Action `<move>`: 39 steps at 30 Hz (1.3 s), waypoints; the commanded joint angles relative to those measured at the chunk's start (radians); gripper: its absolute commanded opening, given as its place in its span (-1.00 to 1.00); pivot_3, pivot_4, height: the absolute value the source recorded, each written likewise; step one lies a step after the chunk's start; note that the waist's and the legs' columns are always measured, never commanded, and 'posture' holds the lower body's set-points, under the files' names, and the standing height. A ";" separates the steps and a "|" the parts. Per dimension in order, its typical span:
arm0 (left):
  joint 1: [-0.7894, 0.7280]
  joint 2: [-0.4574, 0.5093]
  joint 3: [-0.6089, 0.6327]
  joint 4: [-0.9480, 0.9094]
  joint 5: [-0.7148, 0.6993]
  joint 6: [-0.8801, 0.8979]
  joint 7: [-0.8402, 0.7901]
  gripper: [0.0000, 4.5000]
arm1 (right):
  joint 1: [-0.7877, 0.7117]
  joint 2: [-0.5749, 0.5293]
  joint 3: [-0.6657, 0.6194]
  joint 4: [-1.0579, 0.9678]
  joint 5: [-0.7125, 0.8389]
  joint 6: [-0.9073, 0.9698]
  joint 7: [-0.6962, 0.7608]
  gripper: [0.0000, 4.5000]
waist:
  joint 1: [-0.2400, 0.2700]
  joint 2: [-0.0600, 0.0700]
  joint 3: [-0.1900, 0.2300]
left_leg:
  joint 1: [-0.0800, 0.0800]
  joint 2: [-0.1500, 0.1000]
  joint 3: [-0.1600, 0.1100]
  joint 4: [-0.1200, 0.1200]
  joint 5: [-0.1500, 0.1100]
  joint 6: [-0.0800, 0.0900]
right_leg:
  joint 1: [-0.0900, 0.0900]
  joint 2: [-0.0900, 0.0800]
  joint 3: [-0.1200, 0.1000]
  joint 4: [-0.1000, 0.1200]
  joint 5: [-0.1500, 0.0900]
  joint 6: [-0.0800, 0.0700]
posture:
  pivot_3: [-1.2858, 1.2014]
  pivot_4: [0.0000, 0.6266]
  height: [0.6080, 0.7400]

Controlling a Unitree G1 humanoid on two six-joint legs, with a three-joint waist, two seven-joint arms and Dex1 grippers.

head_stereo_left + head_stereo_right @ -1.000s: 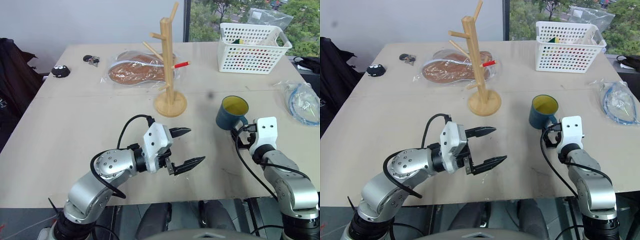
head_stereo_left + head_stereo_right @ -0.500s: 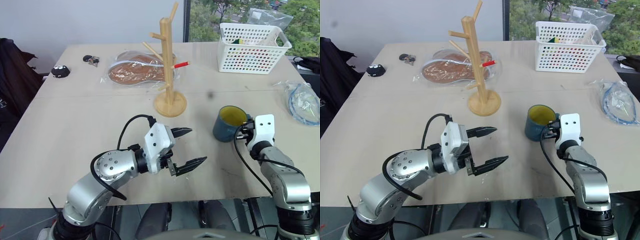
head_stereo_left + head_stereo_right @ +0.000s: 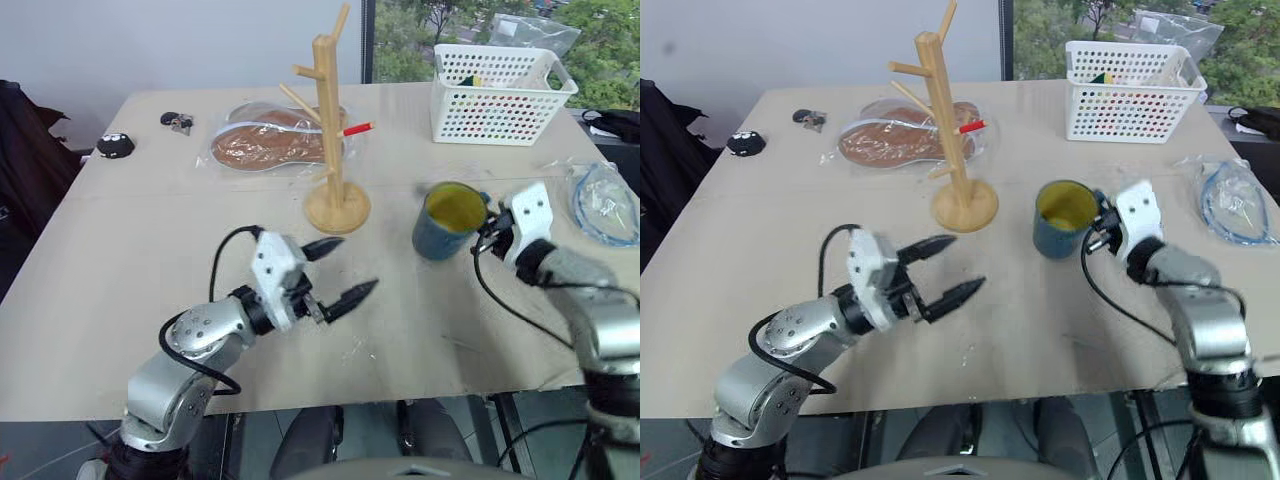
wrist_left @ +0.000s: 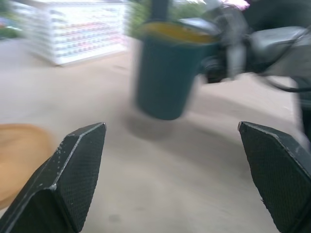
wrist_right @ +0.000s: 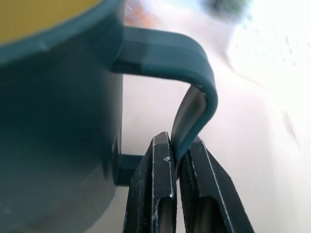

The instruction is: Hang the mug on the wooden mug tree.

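The teal mug (image 3: 445,222) with a yellow inside hangs upright just above the table, to the right of the wooden mug tree (image 3: 330,110). My right gripper (image 3: 487,228) is shut on the mug's loop handle; in the right wrist view its fingers (image 5: 154,194) pinch the handle's outer bar beside the mug (image 5: 58,121). My left gripper (image 3: 352,266) stands open over the table in front of the tree's round base (image 3: 337,208), with nothing between its fingers. The left wrist view looks between the open fingertips (image 4: 80,160) at the mug (image 4: 167,73).
A white perforated basket (image 3: 495,95) stands at the back right. A clear bag with brown flat pieces (image 3: 262,146) lies behind the tree. A plastic bag with a blue cable (image 3: 605,205) lies at the right edge. Small dark items (image 3: 115,145) sit at the back left.
My right gripper closed on the mug's handle and lifted the mug off the table, a little toward the tree. My left gripper shifted left and turned.
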 commanded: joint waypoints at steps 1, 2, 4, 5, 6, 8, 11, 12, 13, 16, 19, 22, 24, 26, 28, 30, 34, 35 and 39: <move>0.023 -0.086 0.028 -0.051 0.027 -0.103 0.085 1.00 | -0.148 -0.083 0.062 0.108 -0.006 -0.130 0.230 -0.99 | 0.005 -0.001 0.000 | 0.000 0.000 0.000 0.000 0.000 0.000 | 0.000 0.000 0.000 0.000 0.000 0.000 | 0.03 -0.52 1.00; 0.034 -0.112 0.027 -0.068 0.017 -0.120 0.099 1.00 | -0.222 -0.101 0.097 0.182 -0.033 -0.182 0.296 -0.99 | 0.006 -0.001 0.000 | 0.000 0.000 -0.001 0.000 0.000 0.000 | 0.000 0.000 0.000 0.000 0.000 0.000 | 0.03 -0.52 1.00; 0.038 -0.160 0.024 -0.086 0.028 -0.158 0.135 1.00 | -0.397 -0.107 0.174 0.381 -0.103 -0.321 0.414 -0.99 | 0.004 -0.002 0.000 | -0.001 0.000 0.000 0.001 0.001 -0.002 | 0.000 -0.001 0.000 0.000 0.000 0.000 | 0.03 -0.52 1.00; 0.035 -0.177 0.020 -0.087 0.039 -0.172 0.150 1.00 | -0.468 -0.101 0.202 0.471 -0.130 -0.383 0.456 -0.99 | 0.002 -0.002 0.001 | -0.001 0.000 0.000 0.001 0.001 -0.002 | 0.000 -0.001 0.000 0.000 0.000 0.000 | 0.03 -0.52 1.00; 0.032 -0.195 0.015 -0.088 0.059 -0.193 0.166 1.00 | -0.546 -0.089 0.233 0.568 -0.161 -0.452 0.499 -0.99 | -0.001 -0.001 0.002 | -0.001 0.000 0.001 0.002 0.001 -0.002 | 0.000 -0.001 0.001 0.000 0.000 0.000 | 0.03 -0.52 1.00; 0.037 -0.214 0.000 -0.089 0.090 -0.230 0.175 1.00 | -0.690 -0.053 0.278 0.750 -0.209 -0.558 0.562 -0.99 | -0.001 -0.002 0.002 | -0.001 0.000 0.002 0.001 0.001 -0.002 | 0.000 -0.001 0.002 -0.001 0.000 0.000 | 0.03 -0.52 1.00; 0.045 -0.241 -0.018 -0.080 0.132 -0.285 0.197 1.00 | -0.875 0.011 0.321 1.014 -0.286 -0.714 0.599 -0.99 | -0.001 -0.002 0.002 | 0.000 0.000 0.002 -0.001 0.001 -0.002 | -0.001 0.000 0.002 0.000 0.000 0.000 | 0.03 -0.52 1.00; 0.049 -0.248 -0.023 -0.078 0.141 -0.298 0.201 1.00 | -0.922 0.032 0.328 1.085 -0.306 -0.754 0.601 -0.99 | -0.001 -0.002 0.002 | -0.001 0.000 0.002 -0.001 0.001 -0.002 | -0.002 0.000 0.002 0.000 0.000 -0.001 | 0.03 -0.52 1.00; 0.055 -0.255 -0.029 -0.077 0.147 -0.310 0.205 1.00 | -0.964 0.054 0.332 1.149 -0.324 -0.784 0.602 -0.99 | 0.001 -0.002 0.002 | -0.001 0.000 0.002 -0.001 0.001 -0.002 | -0.003 -0.001 0.002 0.000 0.000 -0.001 | 0.03 -0.52 1.00; 0.082 -0.275 -0.046 -0.065 0.172 -0.357 0.211 1.00 | -1.057 0.107 0.341 1.285 -0.366 -0.859 0.604 -0.99 | 0.003 -0.002 0.002 | -0.004 0.000 0.002 -0.003 0.001 -0.003 | -0.006 -0.002 0.003 -0.001 0.000 -0.001 | 0.03 -0.52 1.00; 0.103 -0.293 -0.061 -0.050 0.196 -0.395 0.217 1.00 | -1.113 0.144 0.336 1.363 -0.395 -0.891 0.597 -0.99 | 0.005 -0.002 0.002 | -0.007 -0.001 0.002 -0.003 0.001 -0.003 | -0.009 -0.003 0.002 -0.001 0.000 -0.001 | 0.03 -0.52 1.00; 0.129 -0.303 -0.082 -0.037 0.219 -0.433 0.216 1.00 | -1.164 0.178 0.335 1.419 -0.428 -0.904 0.571 -0.99 | 0.002 -0.001 0.002 | -0.010 -0.001 0.002 -0.002 0.001 -0.003 | -0.013 -0.003 0.002 0.000 0.001 -0.001 | 0.03 -0.52 1.00; 0.137 -0.305 -0.083 -0.031 0.226 -0.450 0.217 1.00 | -1.188 0.194 0.326 1.441 -0.436 -0.906 0.562 -0.99 | 0.001 -0.001 0.002 | -0.011 -0.001 0.002 -0.003 0.001 -0.003 | -0.014 -0.003 0.002 0.000 0.001 -0.001 | 0.03 -0.52 1.00; 0.142 -0.305 -0.080 -0.027 0.230 -0.462 0.220 1.00 | -1.206 0.202 0.316 1.455 -0.438 -0.904 0.563 -0.99 | 0.001 -0.001 0.002 | -0.011 -0.001 0.001 -0.003 0.001 -0.003 | -0.015 -0.002 0.002 0.001 0.001 -0.001 | 0.03 -0.52 1.00; 0.143 -0.304 -0.079 -0.024 0.232 -0.469 0.223 1.00 | -1.219 0.207 0.313 1.466 -0.446 -0.906 0.555 -0.99 | 0.002 -0.001 0.002 | -0.011 -0.001 0.001 -0.003 0.001 -0.003 | -0.015 -0.002 0.002 0.001 0.001 -0.001 | 0.03 -0.52 1.00; 0.138 -0.304 -0.081 -0.022 0.233 -0.472 0.227 1.00 | -1.231 0.216 0.315 1.476 -0.458 -0.902 0.532 -0.99 | 0.003 -0.001 0.002 | -0.011 -0.001 0.001 -0.003 0.001 -0.003 | -0.015 -0.002 0.002 0.001 0.001 -0.001 | 0.03 -0.52 1.00; 0.125 -0.300 -0.079 -0.020 0.224 -0.464 0.231 1.00 | -1.252 0.234 0.311 1.492 -0.484 -0.874 0.470 -0.99 | 0.001 0.000 0.002 | -0.012 -0.001 0.001 -0.003 0.001 -0.003 | -0.015 -0.002 0.002 0.001 0.001 -0.001 | 0.03 -0.52 1.00; 0.122 -0.298 -0.078 -0.019 0.222 -0.462 0.231 1.00 | -1.254 0.237 0.312 1.494 -0.489 -0.871 0.463 -0.99 | 0.000 0.000 0.002 | -0.012 -0.001 0.001 -0.003 0.001 -0.003 | -0.015 -0.002 0.002 0.001 0.001 -0.001 | 0.03 -0.52 1.00; 0.105 -0.293 -0.074 -0.014 0.216 -0.452 0.233 1.00 | -1.259 0.248 0.310 1.498 -0.501 -0.863 0.449 -0.99 | 0.000 0.000 0.002 | -0.012 -0.001 0.001 -0.003 0.001 -0.003 | -0.015 -0.002 0.002 0.001 0.001 -0.001 | 0.03 -0.52 1.00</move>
